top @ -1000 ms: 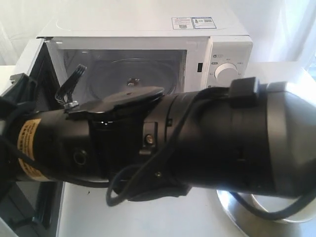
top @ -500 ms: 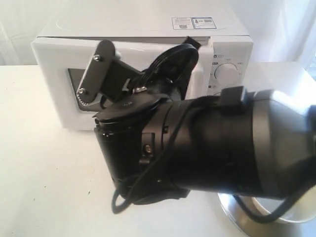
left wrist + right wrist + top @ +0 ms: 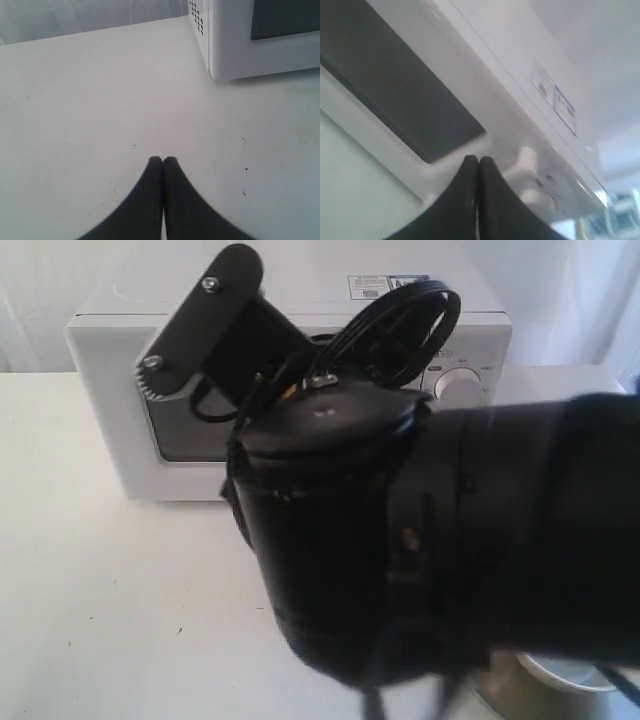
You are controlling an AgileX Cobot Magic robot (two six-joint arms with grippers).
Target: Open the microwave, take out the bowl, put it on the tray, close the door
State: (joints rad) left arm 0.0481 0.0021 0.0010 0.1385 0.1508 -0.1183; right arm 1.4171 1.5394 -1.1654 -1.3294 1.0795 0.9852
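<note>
Left gripper (image 3: 163, 161) closed, empty, over table (image 3: 75, 100); right gripper (image 3: 478, 161) closed, empty, by door (image 3: 395, 85)

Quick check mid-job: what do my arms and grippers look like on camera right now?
The right arm is a fat, glossy black cylinder with looped black cables and a black plate carrying two screws and a toothed edge. The left gripper and right gripper both have matte black fingers tapering to rounded tips.

A big black arm (image 3: 450, 540) spreads from 3 o'clock to centre, covering much of the microwave (image 3: 100, 370) and its shut door (image 3: 180, 435) at 12 o'clock, with a sliver of the tray (image 3: 497, 690) at 5 o'clock.
</note>
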